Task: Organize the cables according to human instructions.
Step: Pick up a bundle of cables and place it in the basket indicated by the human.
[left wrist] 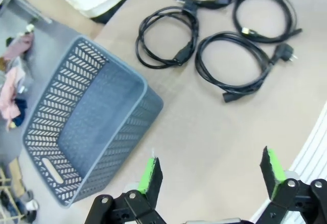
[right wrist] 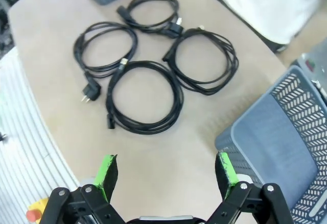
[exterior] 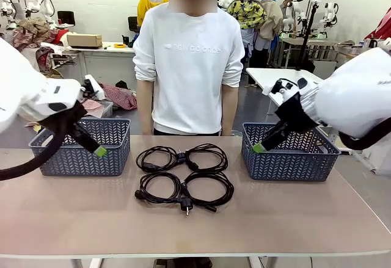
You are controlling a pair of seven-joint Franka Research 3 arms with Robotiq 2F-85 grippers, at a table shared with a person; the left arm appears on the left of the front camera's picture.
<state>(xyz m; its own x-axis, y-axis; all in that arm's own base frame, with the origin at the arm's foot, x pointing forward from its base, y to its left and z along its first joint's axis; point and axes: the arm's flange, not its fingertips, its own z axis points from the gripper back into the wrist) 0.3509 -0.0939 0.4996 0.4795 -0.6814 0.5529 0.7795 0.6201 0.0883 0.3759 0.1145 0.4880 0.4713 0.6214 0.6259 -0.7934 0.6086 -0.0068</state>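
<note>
Lying in four untouched coils, the cables (exterior: pixel 181 157) sat ahead of the left gripper (left wrist: pixel 212 170) and right gripper (right wrist: pixel 166 169), both empty with jaws apart. Sorting seemingly had not begun; next, a descent onto whichever coil the person (exterior: pixel 189 66) named.

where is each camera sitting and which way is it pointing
Front view: fixed between the arms, facing across the table at the person; left end effector and right end effector show, open.
Left wrist view: on the left arm, looking down past its fingers at the left basket and cables.
Right wrist view: on the right arm, looking down past its fingers at cables and the right basket.
Shared: both wrist views show four cables.
</note>
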